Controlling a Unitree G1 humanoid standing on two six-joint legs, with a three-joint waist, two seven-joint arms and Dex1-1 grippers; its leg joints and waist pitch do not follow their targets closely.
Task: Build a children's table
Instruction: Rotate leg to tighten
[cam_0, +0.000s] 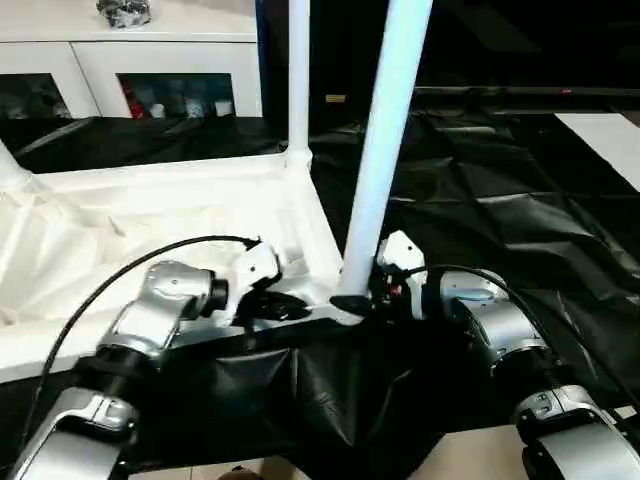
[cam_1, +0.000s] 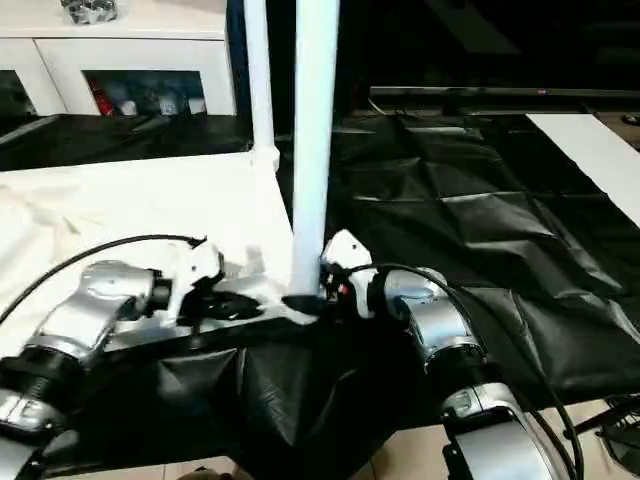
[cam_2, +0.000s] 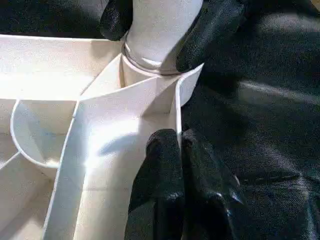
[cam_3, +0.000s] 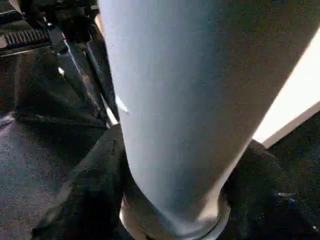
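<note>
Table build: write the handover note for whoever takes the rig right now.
Right gripper: shut on the near leg at its base, where it sits in the near corner socket.
Left gripper: shut on the tabletop's edge wall beside that socket, steadying it.
Tabletop lies underside up on the black sheet. The far leg stands in its socket; another leg base shows at far left.
Left: confirm the near leg is fully seated, check for a fourth leg, flip the table.

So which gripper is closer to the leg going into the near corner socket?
Right. The right gripper is clamped around the base of the leg just above the socket. The left gripper is pinched on the tabletop rim beside that corner, short of the leg.
</note>
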